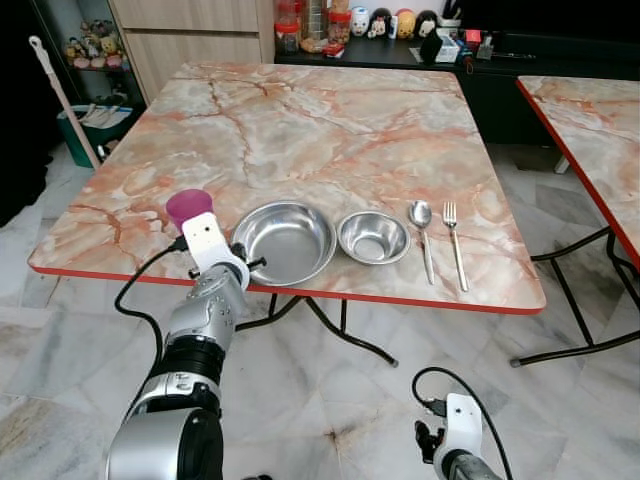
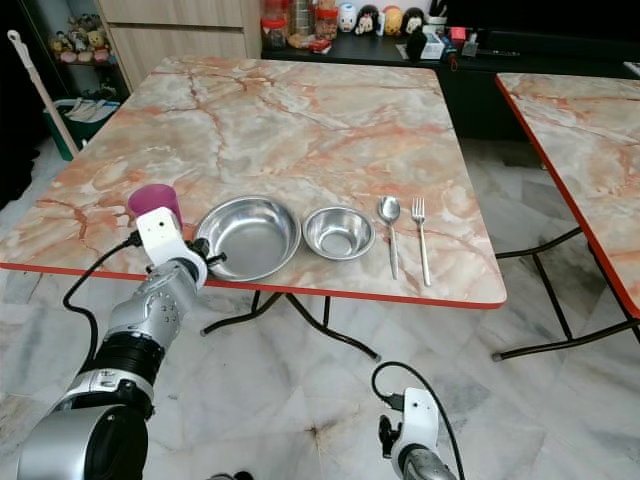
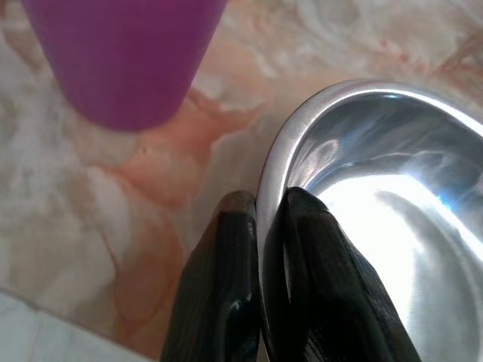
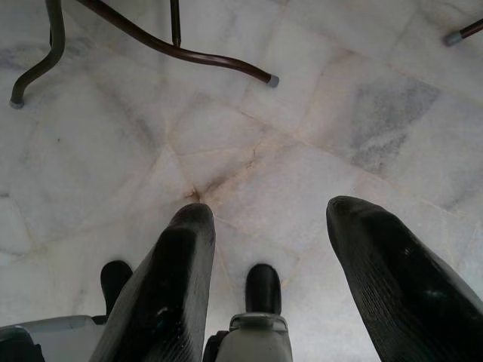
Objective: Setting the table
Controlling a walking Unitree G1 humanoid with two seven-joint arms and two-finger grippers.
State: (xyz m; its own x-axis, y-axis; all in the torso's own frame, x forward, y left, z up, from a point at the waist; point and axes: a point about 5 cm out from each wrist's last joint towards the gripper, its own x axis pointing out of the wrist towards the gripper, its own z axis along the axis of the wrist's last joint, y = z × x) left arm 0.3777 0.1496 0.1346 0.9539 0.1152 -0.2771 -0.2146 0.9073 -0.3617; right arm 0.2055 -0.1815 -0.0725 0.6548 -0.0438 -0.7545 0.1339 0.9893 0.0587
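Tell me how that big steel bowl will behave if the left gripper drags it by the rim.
The large steel bowl looks thin and rigid, so it should probably slide easily on the polished marble table. The left gripper pinches only its rim, one finger inside; the smooth metal may slip or pivot. It sits close to the purple cup, which could tip if bumped.

We see the purple cup [image 3: 124,56] cut off at the frame edge, the large steel bowl [image 3: 392,219] only partly framed, shelf figurines [image 1: 392,22] too small to identify
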